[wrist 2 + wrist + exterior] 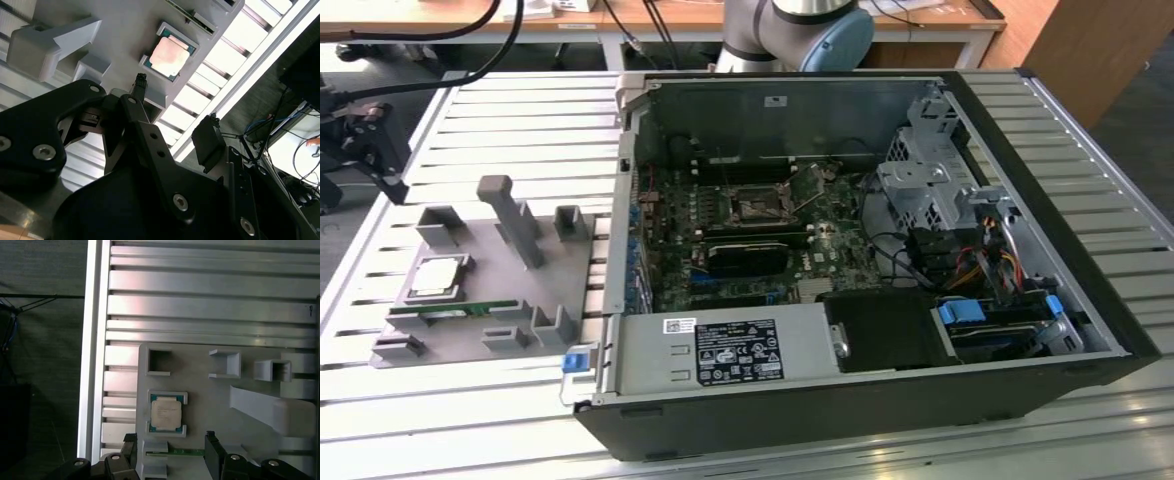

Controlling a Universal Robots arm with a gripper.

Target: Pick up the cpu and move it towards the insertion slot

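Presently the end effector [170, 439] is hovering, spread open, high above the cpu [166, 412], which is lying ungrasped in its gray holder [200, 390], well apart from the insertion slot [757, 207].

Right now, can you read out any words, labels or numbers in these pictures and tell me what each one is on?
Nothing is clear enough to quote.
Black label on the grey metal box: print and symbols, too small to read.
White sticker on the case wall: too small to read.
Top of the cpu: faint print, blurred.
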